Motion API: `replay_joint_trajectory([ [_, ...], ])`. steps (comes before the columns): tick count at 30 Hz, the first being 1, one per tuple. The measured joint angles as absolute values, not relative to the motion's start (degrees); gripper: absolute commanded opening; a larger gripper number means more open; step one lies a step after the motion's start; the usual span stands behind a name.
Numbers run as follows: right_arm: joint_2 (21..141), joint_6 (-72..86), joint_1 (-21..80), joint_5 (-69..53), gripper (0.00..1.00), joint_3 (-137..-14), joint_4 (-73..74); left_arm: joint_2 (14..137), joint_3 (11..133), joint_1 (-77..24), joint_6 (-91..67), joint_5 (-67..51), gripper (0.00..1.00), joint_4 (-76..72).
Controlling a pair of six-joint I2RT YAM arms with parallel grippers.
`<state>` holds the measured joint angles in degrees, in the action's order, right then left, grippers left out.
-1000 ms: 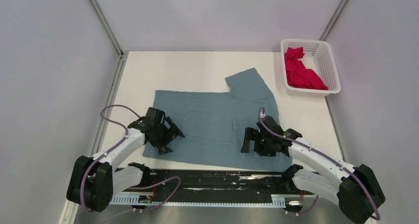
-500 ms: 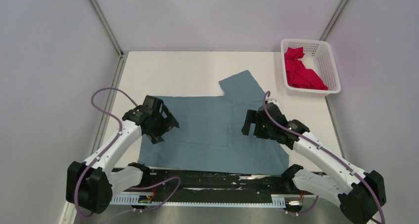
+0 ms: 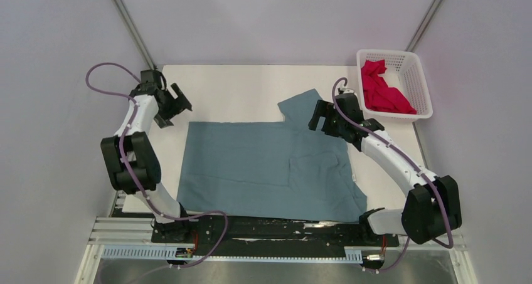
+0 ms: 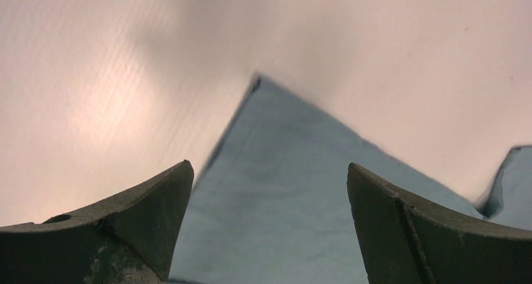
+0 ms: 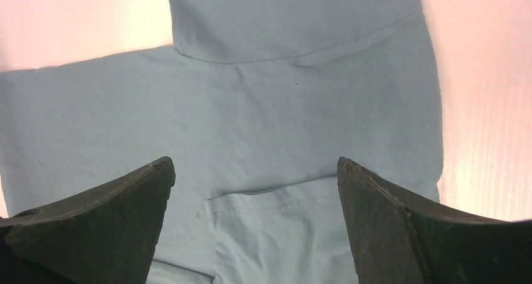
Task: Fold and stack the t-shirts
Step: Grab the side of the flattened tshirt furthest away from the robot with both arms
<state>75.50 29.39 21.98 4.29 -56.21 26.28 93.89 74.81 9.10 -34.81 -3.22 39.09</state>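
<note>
The blue-grey t-shirt (image 3: 270, 168) lies spread flat on the white table, one sleeve pointing to the far side. The crimson-pink t-shirt (image 3: 383, 89) lies crumpled in the white basket (image 3: 420, 89) at the far right. My left gripper (image 3: 177, 105) is open and empty, above the bare table just beyond the shirt's far left corner (image 4: 257, 83). My right gripper (image 3: 318, 120) is open and empty, above the shirt by the sleeve. The right wrist view shows the shirt (image 5: 282, 108) between its open fingers (image 5: 125, 202).
A metal rail (image 3: 128, 27) runs along the table's left edge and another at the far right. The black base rail (image 3: 263, 227) lies along the near edge. Grey walls close in the back and sides.
Both arms have swung from the shirt's near edge to its far side, the left to the far left corner, the right to the sleeve. The shirt has been dragged flatter and squarer.
</note>
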Motion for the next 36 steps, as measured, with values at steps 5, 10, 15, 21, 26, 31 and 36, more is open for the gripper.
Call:
replay_joint_trajectory([
  [5, 77.49, 28.73, 20.12, 2.46, 1.00, -56.38, 24.97, 104.81, 84.14, 13.19, -16.97, -8.21, 1.00, 37.28],
  [10, 78.91, 28.36, 19.66, 1.80, 1.00, -56.38, 24.49, 109.47, 89.84, 13.06, -2.28, -11.94, 1.00, 37.43],
  [15, 79.00, 28.10, 19.66, 1.85, 1.00, -56.38, 24.40, 118.98, 100.36, 12.84, 4.25, -16.78, 1.00, 39.13],
  [21, 78.98, 27.83, 19.66, 2.00, 1.00, -55.90, 24.12, 122.93, 99.90, 12.88, 5.85, -19.18, 1.00, 38.85],
  [26, 78.98, 27.42, 19.68, 2.24, 1.00, -55.72, 24.10, 119.48, 92.40, 12.91, 5.37, -21.78, 1.00, 31.55],
  [31, 78.74, 26.83, 19.66, 3.18, 1.00, -55.22, 24.10, 119.46, 93.43, 12.99, 4.40, -28.18, 1.00, 30.63],
  [36, 78.72, 26.39, 19.68, 4.36, 1.00, -55.22, 24.08, 119.31, 92.05, 12.99, 2.42, -33.23, 1.00, 27.16],
])
